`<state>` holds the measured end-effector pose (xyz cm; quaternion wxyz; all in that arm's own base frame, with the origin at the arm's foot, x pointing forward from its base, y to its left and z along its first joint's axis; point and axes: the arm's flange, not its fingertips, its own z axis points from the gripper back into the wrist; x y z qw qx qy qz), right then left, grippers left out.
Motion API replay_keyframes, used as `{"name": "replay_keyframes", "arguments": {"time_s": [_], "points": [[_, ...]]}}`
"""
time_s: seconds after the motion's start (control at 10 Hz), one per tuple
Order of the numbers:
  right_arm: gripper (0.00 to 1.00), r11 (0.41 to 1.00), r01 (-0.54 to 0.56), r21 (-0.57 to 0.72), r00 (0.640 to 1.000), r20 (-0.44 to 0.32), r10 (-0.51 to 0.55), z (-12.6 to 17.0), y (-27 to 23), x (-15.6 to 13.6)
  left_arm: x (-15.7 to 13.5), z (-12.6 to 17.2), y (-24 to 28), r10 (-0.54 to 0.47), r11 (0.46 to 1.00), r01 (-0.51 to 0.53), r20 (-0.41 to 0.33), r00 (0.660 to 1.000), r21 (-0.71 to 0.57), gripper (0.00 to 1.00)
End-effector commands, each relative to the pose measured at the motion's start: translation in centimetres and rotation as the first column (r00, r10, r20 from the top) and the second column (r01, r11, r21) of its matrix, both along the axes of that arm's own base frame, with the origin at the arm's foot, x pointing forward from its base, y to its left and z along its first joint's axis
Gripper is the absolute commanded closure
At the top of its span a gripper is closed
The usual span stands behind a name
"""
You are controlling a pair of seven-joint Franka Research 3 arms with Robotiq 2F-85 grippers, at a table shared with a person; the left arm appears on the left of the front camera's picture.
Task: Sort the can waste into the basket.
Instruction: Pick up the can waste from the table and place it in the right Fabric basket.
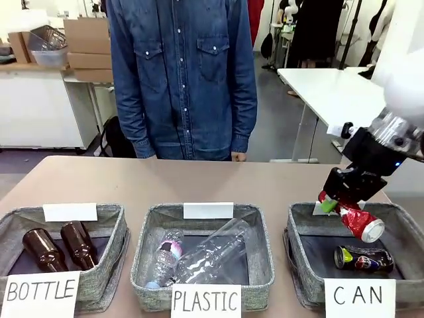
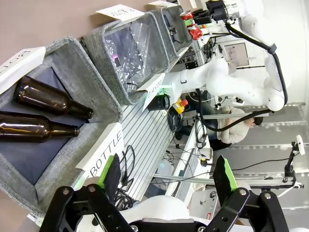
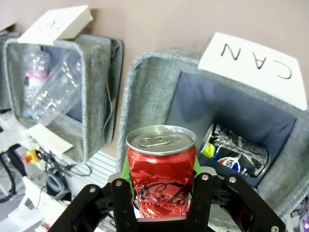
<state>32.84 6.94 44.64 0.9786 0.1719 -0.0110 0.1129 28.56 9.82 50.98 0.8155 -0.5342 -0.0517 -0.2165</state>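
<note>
My right gripper is shut on the crumpled red can, holding it tilted just above the grey basket signed "CAN" at the table's right. In the right wrist view the red can stands between the green pads, silver top up, over the same basket. The black can with the blue-red-white logo lies on its side inside that basket; its dented body shows there too. My left gripper is open with nothing between its fingers.
The basket signed "BOTTLE" holds two brown glass bottles. The middle basket signed "PLASTIC" holds clear plastic bottles. A person in a denim shirt stands at the table's far edge.
</note>
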Motion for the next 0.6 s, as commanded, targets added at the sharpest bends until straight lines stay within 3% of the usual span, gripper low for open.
{"name": "replay_keyframes", "arguments": {"time_s": [0.0, 0.5], "points": [[0.01, 1.0, 0.013, 0.008, 1.0, 0.027, -0.013, -2.52, -0.89, -3.0, -0.12, 0.18, -0.07, -0.004, 1.0, 0.004, 0.004, 1.0, -0.018, 0.0], [0.0, 1.0, 0.009, -0.006, 1.0, 0.015, -0.009, -2.78, -0.87, -2.68, -0.12, 0.18, -0.07, -0.004, 1.0, 0.004, 0.004, 1.0, -0.018, 0.0]]}}
